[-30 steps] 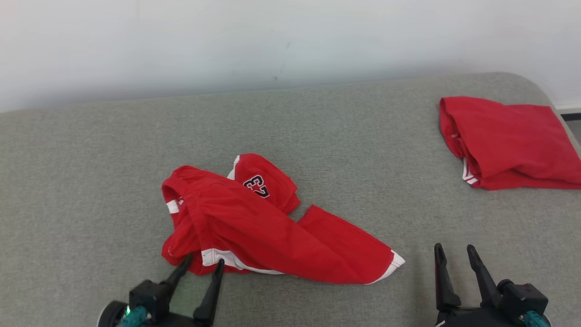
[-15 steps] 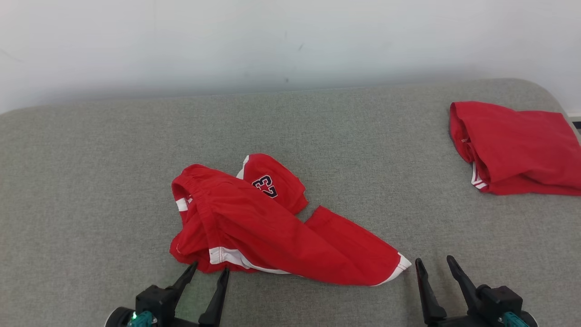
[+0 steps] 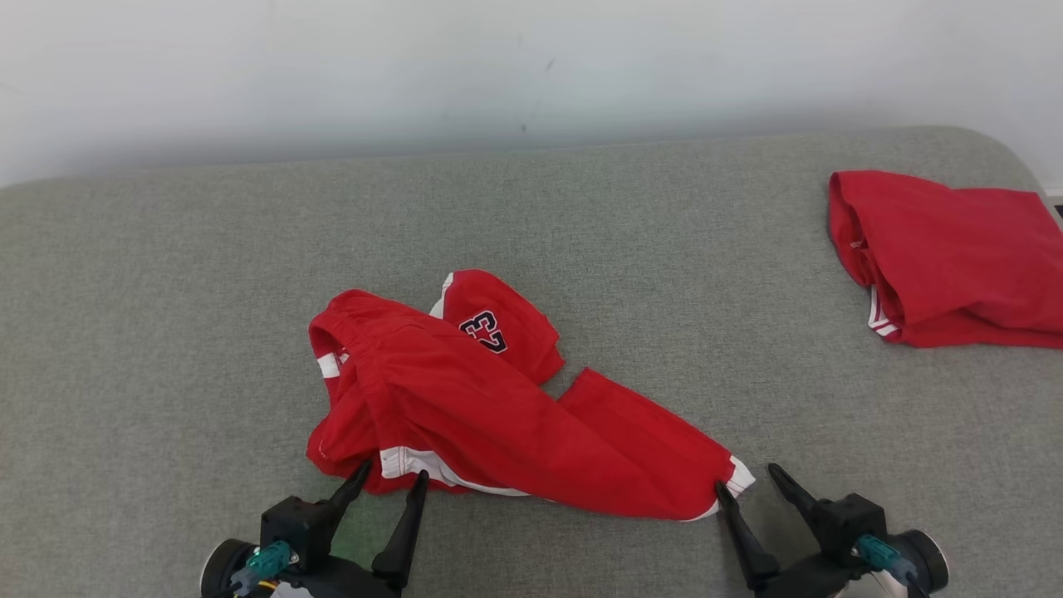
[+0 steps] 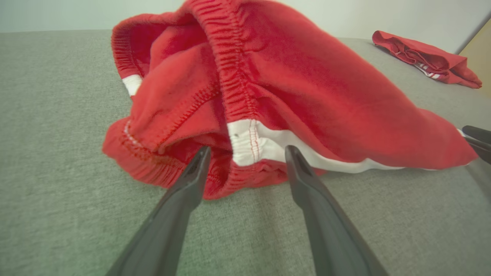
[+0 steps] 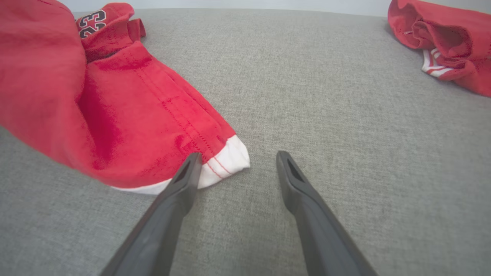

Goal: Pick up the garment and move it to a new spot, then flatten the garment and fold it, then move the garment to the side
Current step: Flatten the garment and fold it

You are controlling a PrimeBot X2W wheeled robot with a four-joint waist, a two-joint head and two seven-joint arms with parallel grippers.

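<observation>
The garment [image 3: 465, 415] is red with white trim and a dark, white-edged 23; the padded surface [image 3: 166, 291] under it is grey.

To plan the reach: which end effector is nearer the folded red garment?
Right. The right end effector is left of the folded red garment; the left end effector is much farther left, at the crumpled shorts.

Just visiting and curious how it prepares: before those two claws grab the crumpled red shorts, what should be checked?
1. Left gripper open: ok.
2. Right gripper open: ok.
3. Left gripper at the crumpled shorts' waistband end: ok.
4. Right gripper at the white hem corner: ok, beside one fingertip.
5. Cloth deep enough inside either grip to pinch: cannot tell.
6. Folded red garment apart from the shorts: ok.
</observation>
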